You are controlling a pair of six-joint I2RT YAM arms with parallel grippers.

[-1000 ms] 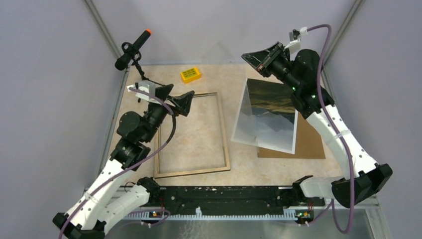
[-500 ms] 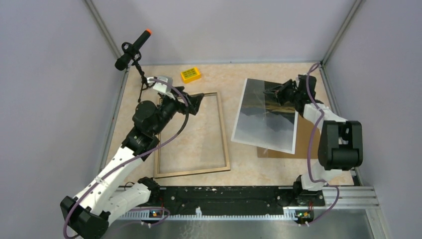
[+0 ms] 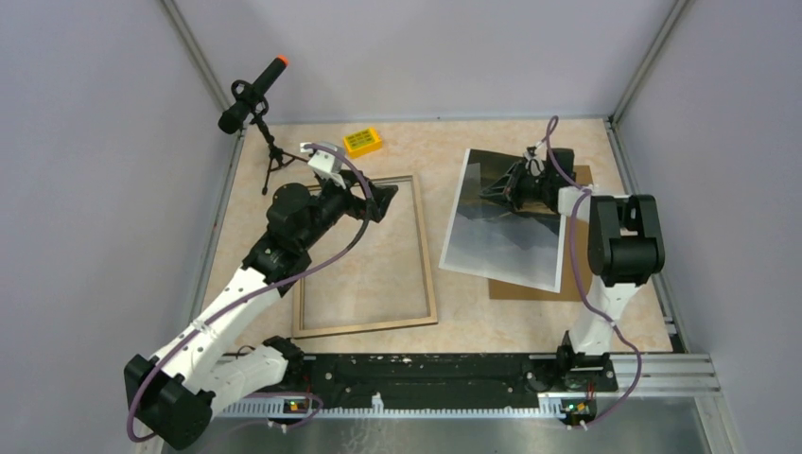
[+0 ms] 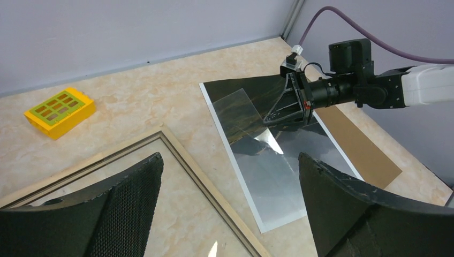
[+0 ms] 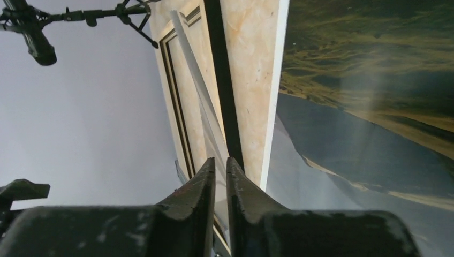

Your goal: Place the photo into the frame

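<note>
The photo point(image 3: 501, 248) lies face up on the table, at 3 o'clock from the frame point(image 3: 364, 327), which lies flat with its light wood side up. A brown hardboard sheet point(image 4: 364, 155) shows from under the photo's 3 and 6 o'clock edges. Over the photo's 12 o'clock end, the right gripper point(image 5: 220, 163) is narrowed to a slit on the edge of a clear sheet point(image 4: 243, 107). The left gripper point(image 3: 383, 197) hovers spread wide over the frame's 1 o'clock corner. A yellow block point(image 3: 362, 142) sits at 12 o'clock from the frame, a microphone stand point(image 3: 251, 95) at 11.
</note>
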